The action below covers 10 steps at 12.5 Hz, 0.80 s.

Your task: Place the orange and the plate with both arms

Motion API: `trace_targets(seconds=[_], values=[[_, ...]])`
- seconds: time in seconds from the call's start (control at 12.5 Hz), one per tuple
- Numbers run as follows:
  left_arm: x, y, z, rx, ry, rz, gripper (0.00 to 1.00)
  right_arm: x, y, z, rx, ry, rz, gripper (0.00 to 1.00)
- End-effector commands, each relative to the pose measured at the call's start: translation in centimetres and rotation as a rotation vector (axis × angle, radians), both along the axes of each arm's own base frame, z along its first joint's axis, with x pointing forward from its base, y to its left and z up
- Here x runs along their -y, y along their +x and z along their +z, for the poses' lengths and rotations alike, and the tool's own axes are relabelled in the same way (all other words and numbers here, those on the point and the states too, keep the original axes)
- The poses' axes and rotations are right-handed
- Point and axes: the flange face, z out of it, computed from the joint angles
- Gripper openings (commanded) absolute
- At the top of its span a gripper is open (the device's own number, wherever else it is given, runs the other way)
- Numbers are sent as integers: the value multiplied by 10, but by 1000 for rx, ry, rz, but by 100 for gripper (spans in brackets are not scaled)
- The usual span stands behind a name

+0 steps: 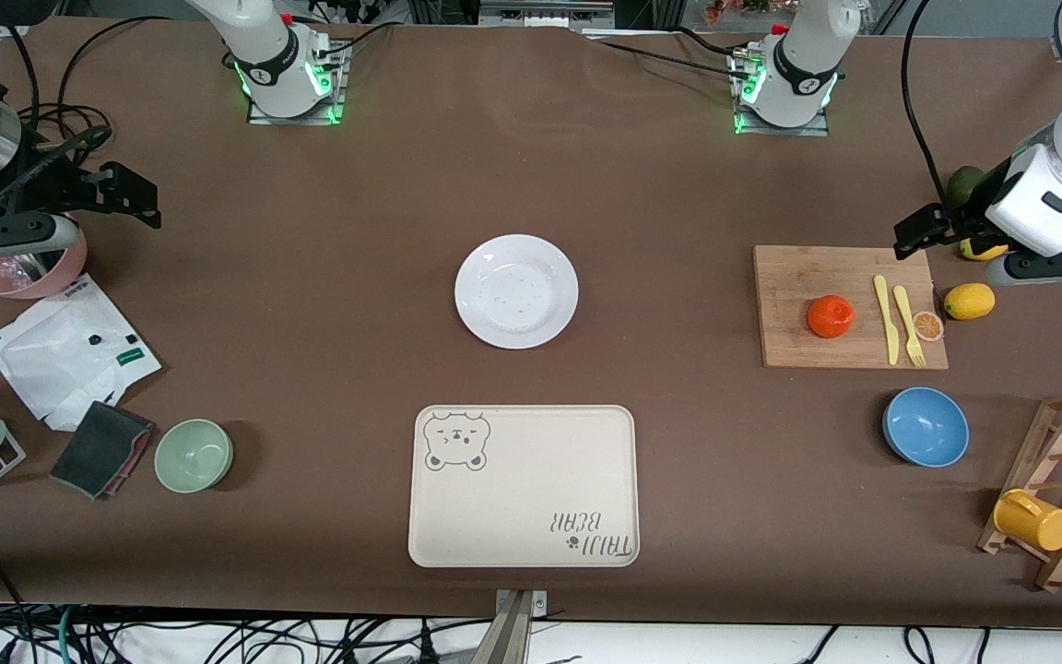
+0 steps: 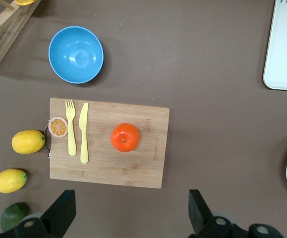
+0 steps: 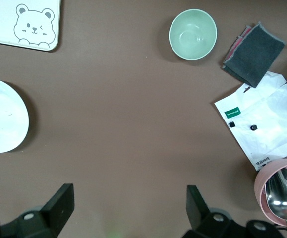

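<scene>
The orange [image 1: 831, 315] lies on a wooden cutting board [image 1: 849, 277] toward the left arm's end of the table; it also shows in the left wrist view [image 2: 125, 137]. The white plate [image 1: 516, 290] sits empty in the middle of the table, and part of it shows in the right wrist view [image 3: 2, 121]. My left gripper [image 1: 918, 231] [image 2: 132, 213] hangs open and empty over the table by the board's corner, apart from the orange. My right gripper [image 1: 133, 196] hangs open and empty over bare table at the right arm's end, well away from the plate [image 3: 128, 210].
A beige bear-print tray [image 1: 524, 486] lies nearer the front camera than the plate. On the board lie a yellow knife and fork [image 1: 900, 320] and an orange slice [image 1: 928, 326]. Also here: lemons [image 1: 969, 301], blue bowl [image 1: 926, 426], green bowl [image 1: 194, 455], pink bowl [image 1: 19, 272], wooden rack [image 1: 1061, 489].
</scene>
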Motion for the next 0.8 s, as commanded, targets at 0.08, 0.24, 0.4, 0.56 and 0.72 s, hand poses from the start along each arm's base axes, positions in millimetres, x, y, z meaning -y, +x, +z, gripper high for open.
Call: trace_targets(seconds=[0.08,0.24,0.4,0.56,0.72], values=[[-1,-6,4,-3,-7,10,100,0,1,6,8,-5,-8,100],[-1,-6,4,-4,-5,12,100,0,1,5,5,-5,-8,100],[-1,-6,5,-3,-5,11,100,0,1,5,5,-5,-8,100],[-2,-6,4,-6,-5,6,100,0,1,5,2,-6,-8,100],[-1,-6,7,-1,-4,11,100,0,1,5,2,-6,-8,100]])
